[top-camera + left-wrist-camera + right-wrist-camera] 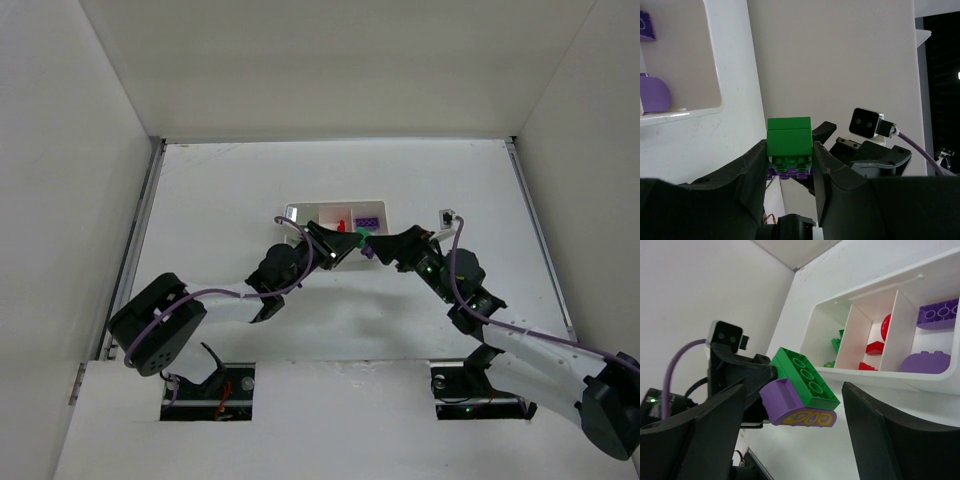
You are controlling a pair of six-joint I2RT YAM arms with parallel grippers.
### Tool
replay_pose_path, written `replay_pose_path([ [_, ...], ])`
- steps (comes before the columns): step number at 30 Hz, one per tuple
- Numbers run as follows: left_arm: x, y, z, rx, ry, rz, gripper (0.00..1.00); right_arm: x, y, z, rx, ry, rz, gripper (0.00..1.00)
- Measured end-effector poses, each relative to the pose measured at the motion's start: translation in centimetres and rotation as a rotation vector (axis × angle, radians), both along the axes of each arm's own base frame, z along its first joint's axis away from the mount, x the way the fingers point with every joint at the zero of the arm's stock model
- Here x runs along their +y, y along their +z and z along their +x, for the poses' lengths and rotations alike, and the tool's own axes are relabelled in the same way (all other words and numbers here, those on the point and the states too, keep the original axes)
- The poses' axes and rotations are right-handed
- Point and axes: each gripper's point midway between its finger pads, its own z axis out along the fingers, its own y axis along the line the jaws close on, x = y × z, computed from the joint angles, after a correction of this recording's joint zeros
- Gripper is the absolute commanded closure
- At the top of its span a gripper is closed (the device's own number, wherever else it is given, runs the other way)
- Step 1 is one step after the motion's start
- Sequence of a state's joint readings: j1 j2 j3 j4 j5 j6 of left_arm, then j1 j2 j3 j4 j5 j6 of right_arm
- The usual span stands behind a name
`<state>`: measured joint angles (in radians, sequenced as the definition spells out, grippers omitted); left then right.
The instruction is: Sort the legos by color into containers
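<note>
Beside tray (880, 376), with left gripper (790, 152) pinching stiff, light green brick (789, 131), clamp spread right gripper (792, 390) across purple piece (782, 399) sides.

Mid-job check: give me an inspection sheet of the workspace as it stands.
Surface: white table, no marks seen.
Job's things: white tray holds green pieces left, red pieces middle, purple pieces right; a green brick stuck to a purple piece is held outside the tray.
Clutter: nothing seen.
Hands: left hand shut on green brick; right hand open, fingers flanking the stack without touching.
Cables: purple cables, one trailing each hand.
Surroundings: white walls on three sides.
</note>
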<state>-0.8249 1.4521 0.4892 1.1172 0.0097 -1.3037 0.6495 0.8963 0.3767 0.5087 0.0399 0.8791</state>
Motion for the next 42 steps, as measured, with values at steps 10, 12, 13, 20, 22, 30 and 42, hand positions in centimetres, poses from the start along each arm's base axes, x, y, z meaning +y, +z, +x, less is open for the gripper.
replay_pose_path([
  [10,2.4,-0.9,-0.7,-0.038,-0.034,-0.008,0.87,-0.1,1.7,-1.4,-0.041,0.046,0.044,0.17],
  [12,3.1,-1.0,-1.0,-0.050,-0.051,-0.001,0.87,0.1,1.5,-1.6,-0.032,0.060,0.047,0.26],
  [13,3.4,-1.0,-1.1,-0.058,-0.060,0.002,0.87,0.2,1.4,-1.7,-0.025,0.069,0.052,0.32],
  [20,5.3,1.0,-3.4,-0.169,-0.153,-0.003,0.86,1.4,0.9,-2.8,0.032,0.154,0.085,0.35],
  [22,5.8,2.2,-4.3,-0.217,-0.177,-0.018,0.85,1.8,1.0,-3.3,0.039,0.181,0.098,0.26],
  [30,6.6,3.5,-7.6,-0.304,-0.269,-0.038,0.84,3.2,2.4,-5.6,0.016,0.297,0.167,0.18],
  [42,6.8,3.8,-8.6,-0.336,-0.302,-0.037,0.83,6.2,1.7,-8.4,0.027,0.458,0.162,0.30],
])
